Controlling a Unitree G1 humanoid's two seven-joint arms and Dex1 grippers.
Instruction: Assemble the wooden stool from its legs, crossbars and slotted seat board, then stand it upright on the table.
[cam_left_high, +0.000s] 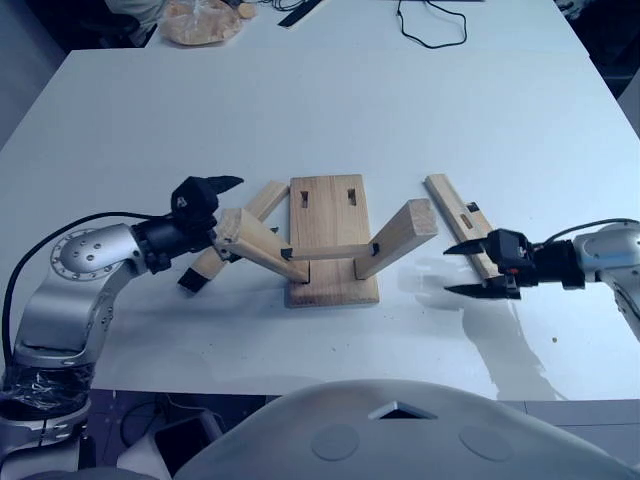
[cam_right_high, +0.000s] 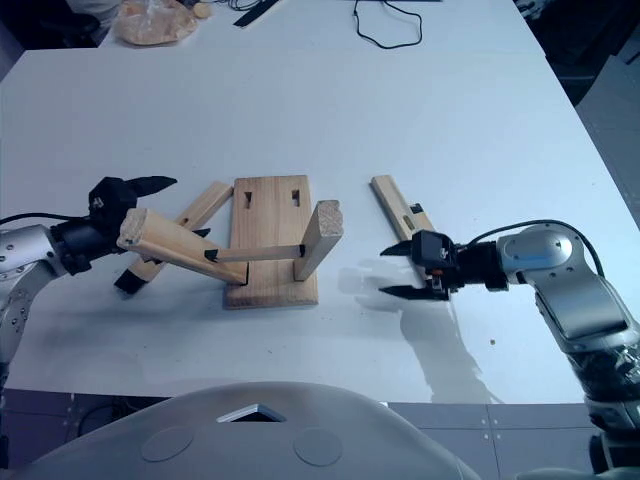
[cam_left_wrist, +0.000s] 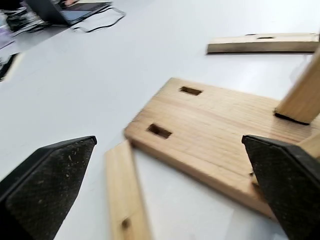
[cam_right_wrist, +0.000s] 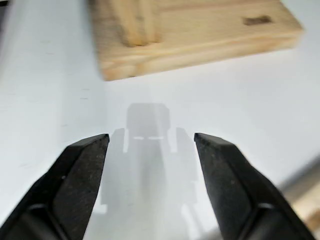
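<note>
Smooth white tabletop (cam_left_high: 300, 100) holds a rectangular slotted seat board (cam_left_high: 325, 215); left end effector (cam_left_high: 212, 235) and right end effector (cam_left_high: 446, 270) gape.

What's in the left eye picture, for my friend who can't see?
A wooden seat board lies flat on a white table, with two legs joined by a crossbar propped on it. The open left gripper is at one leg's outer end, the open right gripper hovers empty, and a loose leg lies on each side.
</note>
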